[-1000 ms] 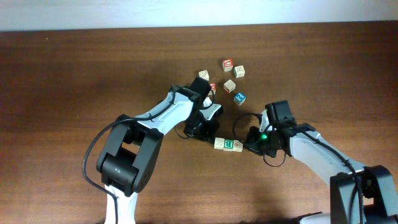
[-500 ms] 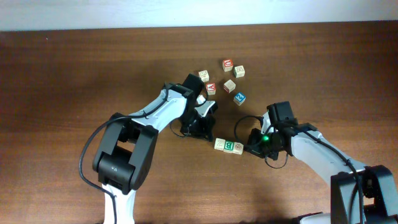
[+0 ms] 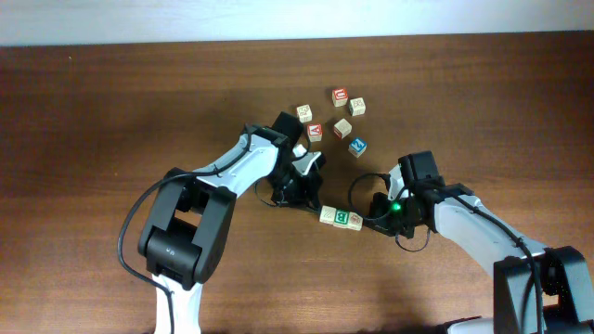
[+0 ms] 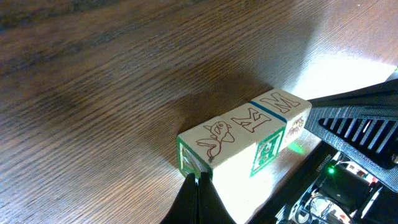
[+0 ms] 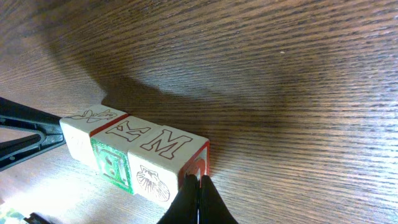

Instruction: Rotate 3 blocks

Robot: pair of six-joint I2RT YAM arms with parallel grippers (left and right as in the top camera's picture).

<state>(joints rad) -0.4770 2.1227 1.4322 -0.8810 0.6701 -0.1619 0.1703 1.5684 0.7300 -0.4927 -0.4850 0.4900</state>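
Three alphabet blocks (image 3: 341, 217) sit touching in a row, 5 o'clock of the table (image 3: 111, 111) centre. They are probably light, rigid and prone to skid, so best pinched across opposite flat faces. Left gripper (image 4: 195, 186) at the row's 9 o'clock end and right gripper (image 5: 198, 186) at 3 o'clock are pressed together, empty — no containers visible.

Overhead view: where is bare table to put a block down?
Free: the wide table left of the left arm, and the strip below the three-block row. Crowded: around that row, between the left gripper and right gripper, and up at the loose cubes.
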